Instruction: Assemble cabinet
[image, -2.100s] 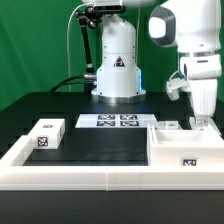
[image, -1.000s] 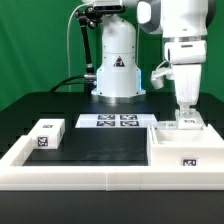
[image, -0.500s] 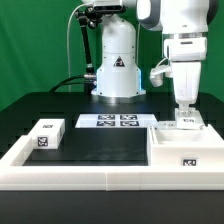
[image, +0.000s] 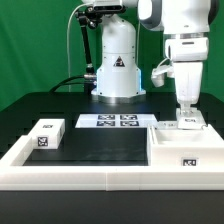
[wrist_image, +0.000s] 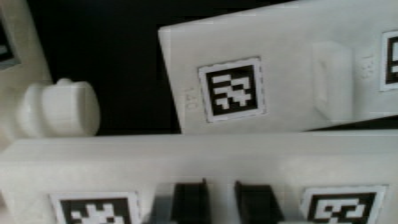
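Note:
The large white cabinet shell (image: 185, 150) stands at the exterior view's right, with a tag on its front. Two small white tagged blocks (image: 170, 124) (image: 196, 122) lie at its far side. My gripper (image: 186, 114) points straight down just above them, at the right-hand one. In the wrist view its dark fingers (wrist_image: 187, 192) stand close together with only a narrow gap, holding a thin white part. A white tagged surface (wrist_image: 89, 170) lies right under the gripper (wrist_image: 217, 192). Beyond it lie another tagged white part (wrist_image: 228, 88) and a round white knob (wrist_image: 63, 105). A further drawer block (image: 45, 133) lies at the exterior view's left.
The marker board (image: 120, 121) lies on the black table in front of the robot base (image: 117, 65). A low white border rail (image: 90, 172) runs along the front and up both sides of the work area.
Since about two seconds ago the arm has moved toward the exterior view's left and turned, coming over the blocks behind the shell. Nothing but the arm and the white part it holds has visibly moved in the last second.

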